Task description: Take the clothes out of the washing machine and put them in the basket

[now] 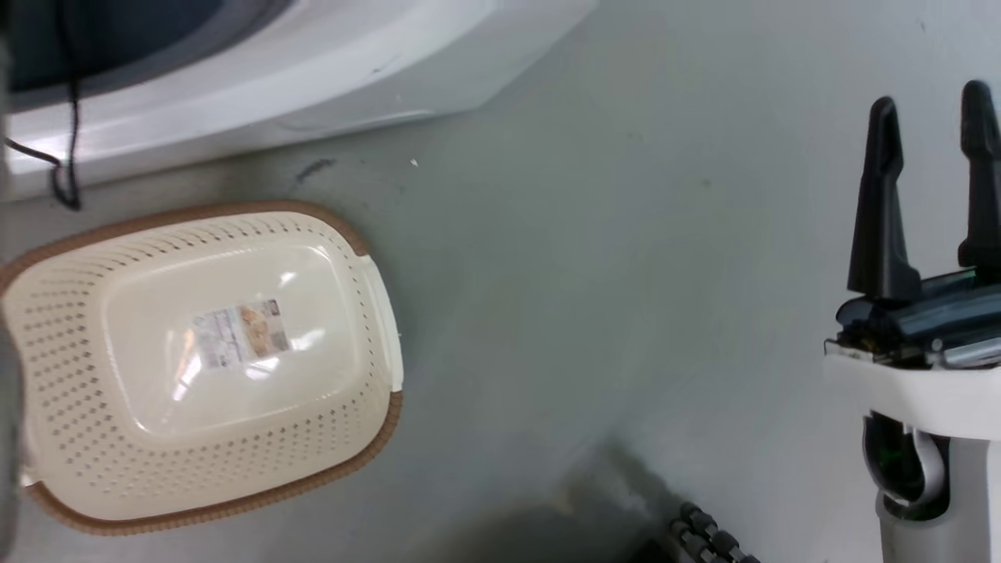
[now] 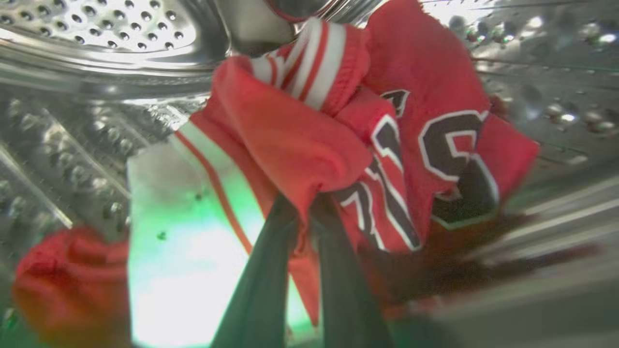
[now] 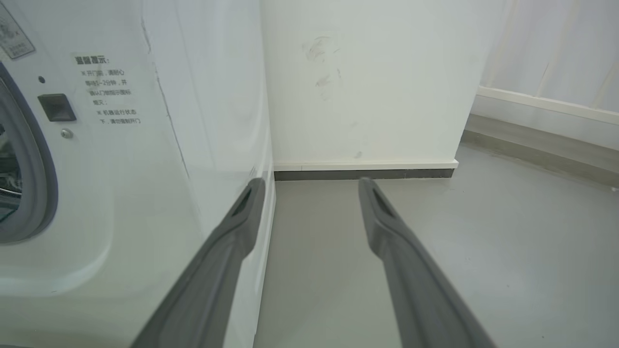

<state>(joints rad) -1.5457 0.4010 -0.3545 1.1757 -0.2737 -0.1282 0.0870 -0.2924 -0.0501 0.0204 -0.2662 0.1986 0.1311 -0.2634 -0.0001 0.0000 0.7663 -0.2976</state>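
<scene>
Inside the perforated steel drum [image 2: 96, 29] of the washing machine [image 1: 328, 70], my left gripper [image 2: 302, 212] is shut on the clothes [image 2: 338, 135], a bright red jersey with white striped trim and dark lettering; a fold of the cloth is pinched between the two dark fingers. The cream basket [image 1: 70, 344] with a brown rim sits on the grey floor in front of the washer, holding just a paper label [image 1: 238, 332]. Off to the right, my right gripper [image 1: 931, 125] hangs open above the floor with nothing between its fingers; the right wrist view shows that gripper [image 3: 309, 183] beside the washer's white side [image 3: 121, 169].
A black cable [image 1: 66, 141] hangs over the washer's front at the upper left. A white wall with a dark skirting [image 3: 362, 174] stands behind the washer. Grey floor [image 1: 594, 297] stretches between basket and right arm. A ribbed dark part [image 1: 708, 539] shows at the bottom edge.
</scene>
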